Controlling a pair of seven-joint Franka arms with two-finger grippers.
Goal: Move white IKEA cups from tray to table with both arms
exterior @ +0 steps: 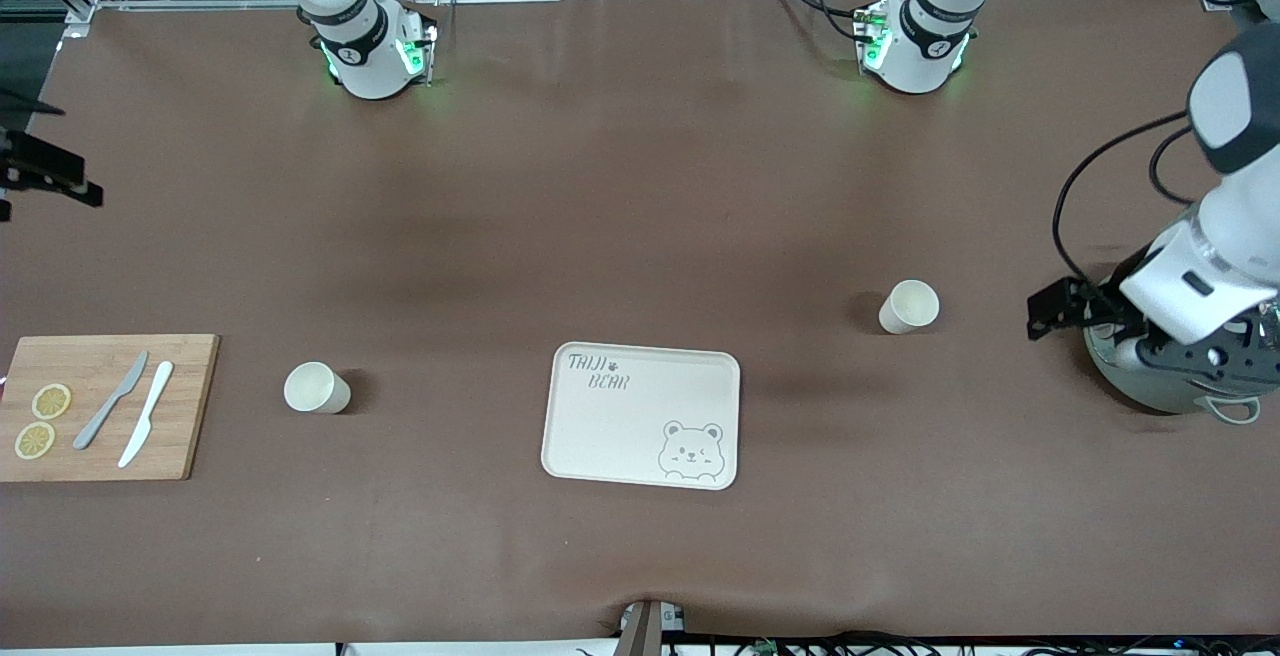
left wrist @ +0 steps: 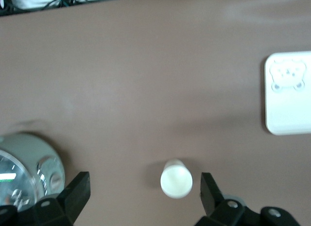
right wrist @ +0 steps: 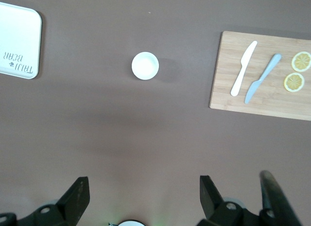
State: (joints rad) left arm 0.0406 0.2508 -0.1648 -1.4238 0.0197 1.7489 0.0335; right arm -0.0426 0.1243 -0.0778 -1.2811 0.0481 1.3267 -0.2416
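Two white IKEA cups stand upright on the brown table. One cup (exterior: 909, 307) is toward the left arm's end and shows in the left wrist view (left wrist: 176, 179). The other cup (exterior: 316, 388) is toward the right arm's end and shows in the right wrist view (right wrist: 145, 65). My left gripper (exterior: 1060, 308) (left wrist: 146, 194) is open and empty, up in the air beside the first cup. My right gripper (right wrist: 143, 197) is open and empty, high over bare table between its base and the second cup. It is partly in the front view, at the left edge.
A cream bear-printed tray (exterior: 640, 416) lies between the cups, nearer the front camera. A wooden board (exterior: 105, 406) with two knives and lemon slices lies at the right arm's end. A grey round pot (exterior: 1150, 386) stands under the left arm's wrist.
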